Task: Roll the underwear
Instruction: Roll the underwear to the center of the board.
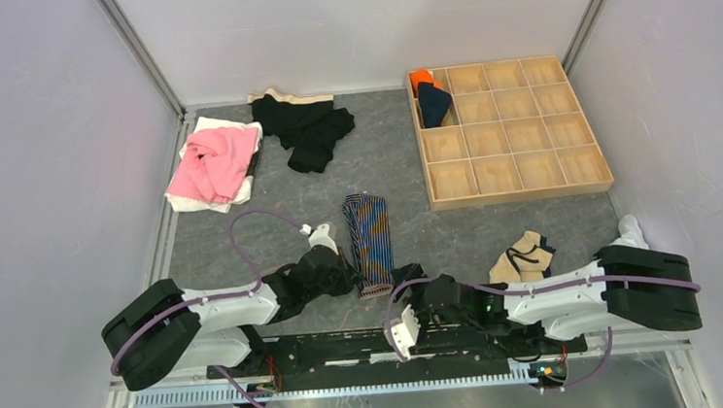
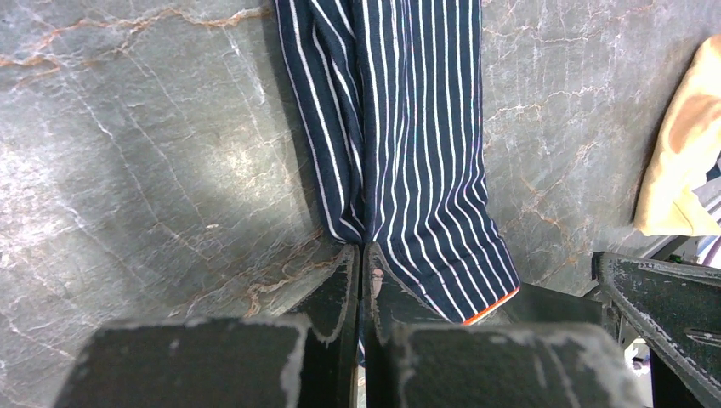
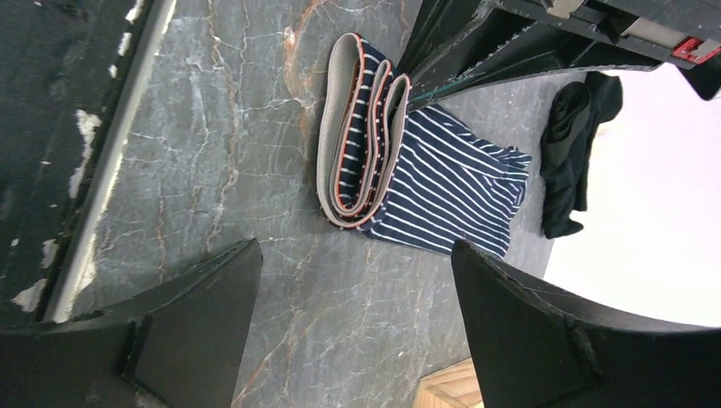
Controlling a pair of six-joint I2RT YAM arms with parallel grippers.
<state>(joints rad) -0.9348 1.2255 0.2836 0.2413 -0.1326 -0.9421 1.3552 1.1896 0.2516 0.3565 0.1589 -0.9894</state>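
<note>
Striped briefs (image 1: 368, 240) lie on the table (image 1: 243, 233), centre-near, just ahead of the arm bases. They are folded into a long narrow strip running near to far, navy with thin pale stripes. The near end shows the grey waistband (image 3: 327, 127) with orange edging, doubled into several layers.

Left gripper (image 2: 361, 252): clenched, fingers pressed together, pinching the near edge of the strip at its left side. Cloth lies beneath the right-hand finger. The right wrist view shows these fingertips meeting the waistband fold.

Right gripper (image 3: 355, 251): released, fingers spread wide, nothing between them. It hangs low above the table, just short of the waistband end and not touching the cloth.

Pale briefs (image 1: 526, 256) with black trim lie crumpled to the right of the strip, near the right arm and apart from both grippers.

Tray (image 1: 590, 186), wooden and gridded, sits far right. An orange bundle (image 1: 421, 79) fills its far-left corner cell, and a navy bundle (image 1: 435, 104) sits in the cell just nearer.

Far left, a pink garment (image 1: 213, 162) lies on white cloth (image 1: 192, 204). Black garments (image 1: 311, 128) are heaped just right of it.
</note>
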